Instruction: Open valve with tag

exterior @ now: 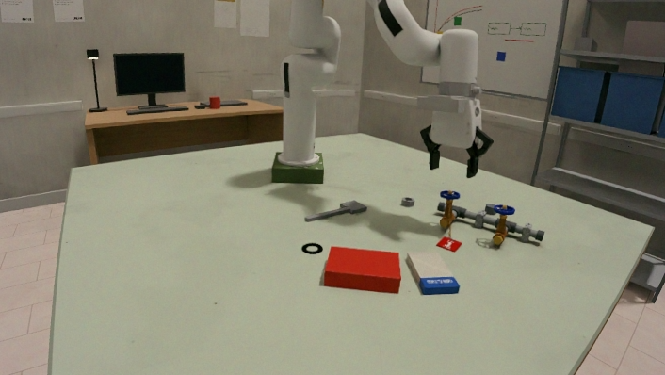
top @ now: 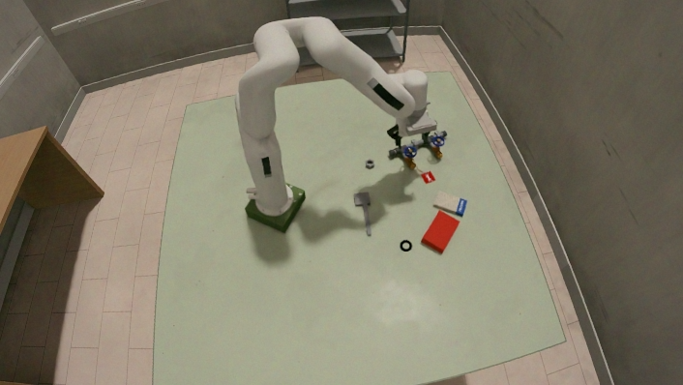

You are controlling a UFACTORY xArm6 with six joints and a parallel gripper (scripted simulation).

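A grey pipe [top: 422, 142] [exterior: 471, 218] lies on the green table and carries two brass valves with blue handwheels. The left valve [top: 410, 151] [exterior: 449, 195] has a red tag [top: 428, 177] [exterior: 448, 244] chained to it; the tag lies flat on the table in front of it. The markings on the tag are too small to read. The other valve [top: 437, 140] [exterior: 504, 210] stands further along the pipe. My gripper [top: 410, 140] [exterior: 452, 169] is open and empty. It points down and hangs a little above the tagged valve's handwheel, not touching it.
A grey nut [top: 371, 162] [exterior: 408, 202] and a grey scraper [top: 364, 203] [exterior: 336, 212] lie left of the pipe. A black ring [top: 405, 250] [exterior: 312, 244], a red box [top: 440, 231] [exterior: 363, 269] and a white-and-blue box [top: 450, 202] [exterior: 430, 269] lie nearer the front. The arm's green base [top: 276, 213] [exterior: 298, 174] stands further back.
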